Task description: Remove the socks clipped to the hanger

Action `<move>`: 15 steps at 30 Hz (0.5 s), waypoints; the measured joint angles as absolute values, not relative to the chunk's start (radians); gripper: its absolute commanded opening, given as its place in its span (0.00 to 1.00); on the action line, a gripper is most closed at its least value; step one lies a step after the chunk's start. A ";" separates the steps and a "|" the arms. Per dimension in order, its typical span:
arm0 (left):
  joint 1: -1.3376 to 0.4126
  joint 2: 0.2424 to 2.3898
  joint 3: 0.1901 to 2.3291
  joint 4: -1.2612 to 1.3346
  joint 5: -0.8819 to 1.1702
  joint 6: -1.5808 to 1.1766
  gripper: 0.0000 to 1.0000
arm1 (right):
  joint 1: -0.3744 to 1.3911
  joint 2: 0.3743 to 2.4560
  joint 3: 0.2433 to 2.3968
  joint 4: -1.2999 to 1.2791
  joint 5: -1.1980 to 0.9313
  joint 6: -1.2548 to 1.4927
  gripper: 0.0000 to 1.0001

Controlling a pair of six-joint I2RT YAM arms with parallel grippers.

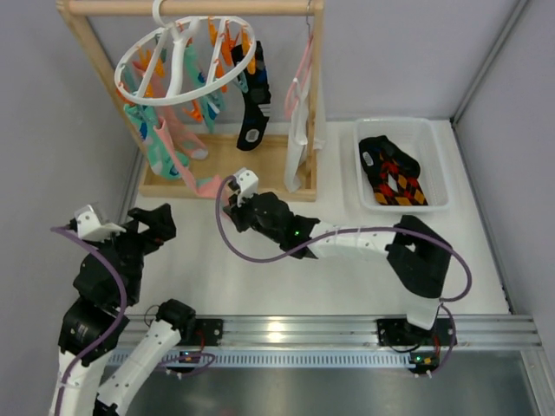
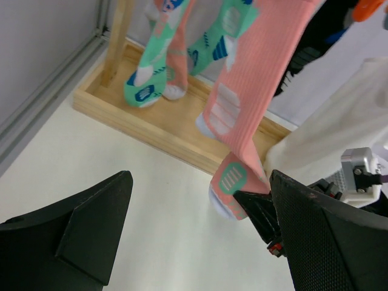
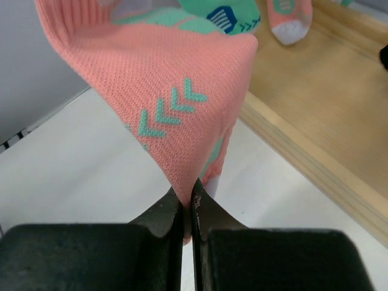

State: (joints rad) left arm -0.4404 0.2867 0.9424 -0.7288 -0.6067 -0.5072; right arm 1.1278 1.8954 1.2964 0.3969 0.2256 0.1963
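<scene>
The white ring hanger (image 1: 173, 65) with orange and teal clips hangs from the wooden rack's top bar. Clipped to it are a black sock (image 1: 253, 113), mint-teal socks (image 1: 154, 152) and salmon-pink socks (image 1: 186, 139). My right gripper (image 1: 227, 201) is shut on the toe end of a long salmon-pink sock (image 3: 176, 91) in front of the rack base; its jaws pinch the fabric (image 3: 187, 203). The sock still hangs from above (image 2: 254, 91). My left gripper (image 1: 154, 227) is open and empty, left of that sock (image 2: 200, 188).
The wooden rack frame (image 1: 260, 165) has a tray-like base (image 2: 163, 130). A long white and pink cloth (image 1: 299, 113) hangs on its right post. A white tray (image 1: 434, 139) at the right holds a black sock with orange-red-yellow diamonds (image 1: 395, 178). Grey walls stand behind and left.
</scene>
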 measured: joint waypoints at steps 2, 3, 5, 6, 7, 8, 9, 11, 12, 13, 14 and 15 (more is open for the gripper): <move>-0.440 0.353 1.012 -0.728 -0.563 -0.512 0.98 | 1.128 1.813 1.244 0.398 0.206 0.182 0.00; -0.440 0.379 1.040 -0.729 -0.551 -0.511 0.98 | 1.128 1.774 1.219 0.401 0.196 0.177 0.00; -0.440 0.452 1.121 -0.730 -0.525 -0.509 0.98 | 1.128 1.709 1.169 0.402 0.186 0.173 0.00; -0.440 0.489 1.165 -0.730 -0.513 -0.506 0.98 | 1.128 1.681 1.143 0.402 0.185 0.174 0.00; -0.440 0.529 1.208 -0.728 -0.508 -0.502 0.99 | 1.128 1.655 1.112 0.405 0.183 0.175 0.00; -0.440 0.570 1.254 -0.729 -0.504 -0.498 0.98 | 1.128 1.629 1.078 0.406 0.182 0.176 0.00; -0.440 0.611 1.296 -0.726 -0.501 -0.493 0.98 | 1.129 1.606 1.045 0.404 0.181 0.179 0.00; -0.440 0.694 1.381 -0.735 -0.501 -0.484 0.98 | 1.129 1.575 0.995 0.404 0.178 0.186 0.00; -0.440 0.738 1.422 -0.734 -0.501 -0.477 0.98 | 1.130 1.567 0.981 0.403 0.178 0.188 0.00; -0.440 0.779 1.460 -0.735 -0.501 -0.472 0.98 | 1.131 1.559 0.968 0.402 0.177 0.193 0.00; -0.440 0.811 1.489 -0.738 -0.502 -0.469 0.98 | 1.133 1.556 0.963 0.402 0.178 0.195 0.00; -0.440 0.851 1.526 -0.743 -0.503 -0.464 0.98 | 1.137 1.555 0.963 0.398 0.178 0.196 0.00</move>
State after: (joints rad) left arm -0.4400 0.8509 1.5261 -0.7425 -0.5026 -0.4644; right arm 1.1374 1.5551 0.9627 0.3981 0.1783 0.1955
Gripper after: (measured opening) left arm 0.984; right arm 0.009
